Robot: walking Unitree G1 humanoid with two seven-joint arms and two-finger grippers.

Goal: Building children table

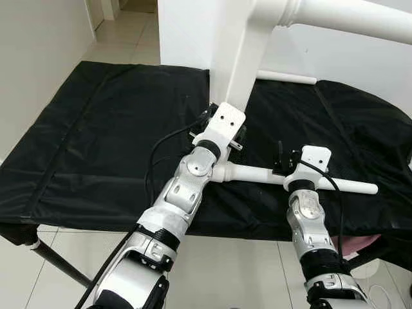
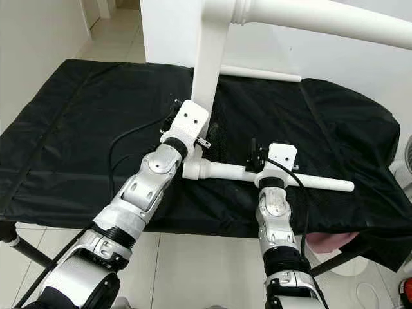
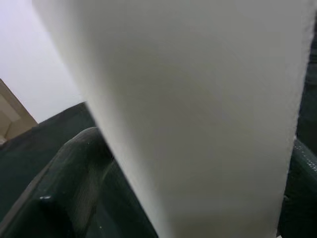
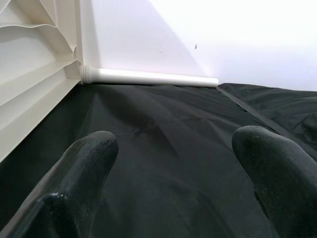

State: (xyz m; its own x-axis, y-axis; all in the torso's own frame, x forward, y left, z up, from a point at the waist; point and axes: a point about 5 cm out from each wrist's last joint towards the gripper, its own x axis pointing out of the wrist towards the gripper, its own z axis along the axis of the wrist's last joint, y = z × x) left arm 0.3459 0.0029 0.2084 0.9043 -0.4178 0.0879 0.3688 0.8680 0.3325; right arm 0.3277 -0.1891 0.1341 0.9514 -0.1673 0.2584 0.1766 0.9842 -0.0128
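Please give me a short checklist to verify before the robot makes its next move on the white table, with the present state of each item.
1. Left gripper closed on the table frame: ok, the left wrist view has the white panel between the fingers.
2. Right gripper free: ok, open, black cloth between its fingers.
3. Near leg seated in its corner: ok, its collar meets the corner.
4. Far leg attached: ok, its collar meets the frame.
5. Black cloth under the work: ok, it lies spread beneath the table.
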